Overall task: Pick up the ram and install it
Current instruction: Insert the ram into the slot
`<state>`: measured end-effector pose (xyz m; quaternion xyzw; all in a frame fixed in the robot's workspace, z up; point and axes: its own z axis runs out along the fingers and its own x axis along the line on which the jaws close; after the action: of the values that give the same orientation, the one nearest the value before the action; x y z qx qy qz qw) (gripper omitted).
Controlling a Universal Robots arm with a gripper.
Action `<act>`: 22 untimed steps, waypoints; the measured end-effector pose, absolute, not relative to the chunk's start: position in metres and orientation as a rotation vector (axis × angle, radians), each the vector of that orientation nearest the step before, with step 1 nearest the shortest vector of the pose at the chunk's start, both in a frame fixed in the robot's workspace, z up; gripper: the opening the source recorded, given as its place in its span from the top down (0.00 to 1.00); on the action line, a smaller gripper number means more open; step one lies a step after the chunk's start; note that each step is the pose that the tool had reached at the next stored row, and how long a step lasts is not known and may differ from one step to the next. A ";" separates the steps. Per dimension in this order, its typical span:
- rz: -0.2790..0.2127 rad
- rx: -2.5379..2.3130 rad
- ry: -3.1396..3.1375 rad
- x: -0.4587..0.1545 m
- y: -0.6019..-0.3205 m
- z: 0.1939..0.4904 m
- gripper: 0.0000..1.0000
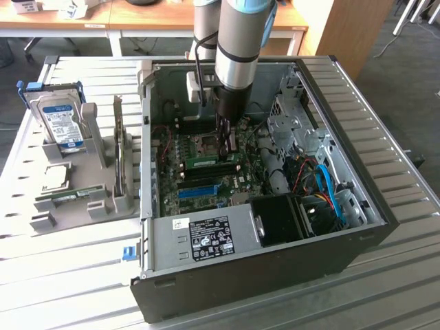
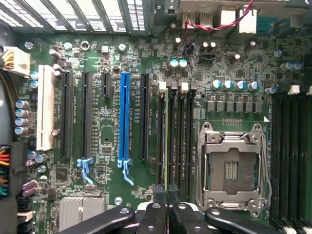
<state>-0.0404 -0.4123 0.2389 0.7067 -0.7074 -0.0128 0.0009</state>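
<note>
Green ram [image 1: 203,163], pinched by the end effector [image 1: 227,149], stands inside the computer case [image 1: 275,275].

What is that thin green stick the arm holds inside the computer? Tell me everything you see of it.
The ram is a long, thin green circuit board, standing on edge, level, along the black memory slots beside the empty processor socket. The gripper has its jaws shut on its top edge.

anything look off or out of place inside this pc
Nothing spilled or damaged. The processor socket is empty, its contacts bare. The gripper is shut on the ram, which runs in line with the memory slots, not askew.
</note>
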 end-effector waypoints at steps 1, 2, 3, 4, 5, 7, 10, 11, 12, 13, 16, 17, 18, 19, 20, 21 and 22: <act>-0.040 2.219 -2.221 -0.040 -0.412 0.239 0.88; -0.040 2.219 -2.221 -0.040 -0.412 0.239 0.88; -0.040 2.219 -2.221 -0.040 -0.412 0.239 0.88; -0.040 2.217 -2.222 -0.040 -0.412 0.239 0.88; -0.040 2.212 -2.228 -0.040 -0.412 0.239 0.88; -0.040 2.201 -2.239 -0.040 -0.412 0.239 0.88; -0.040 2.201 -2.239 -0.040 -0.412 0.239 0.88; -0.040 2.202 -2.239 -0.040 -0.412 0.238 0.88; -0.040 2.202 -2.239 -0.040 -0.412 0.237 0.88; -0.040 2.201 -2.239 -0.040 -0.412 0.236 0.88; -0.040 2.201 -2.239 -0.040 -0.412 0.235 0.88; -0.040 2.201 -2.239 -0.040 -0.412 0.235 0.88; -0.040 2.201 -2.239 -0.040 -0.412 0.235 0.88; -0.040 2.201 -2.239 -0.040 -0.412 0.235 0.88; -0.039 2.201 -2.238 -0.040 -0.412 0.235 0.88; -0.037 2.200 -2.237 -0.040 -0.412 0.234 0.88; -0.033 2.198 -2.236 -0.040 -0.412 0.234 0.88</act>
<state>-0.0404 -0.4122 0.2344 0.7010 -0.7131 -0.0104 0.0031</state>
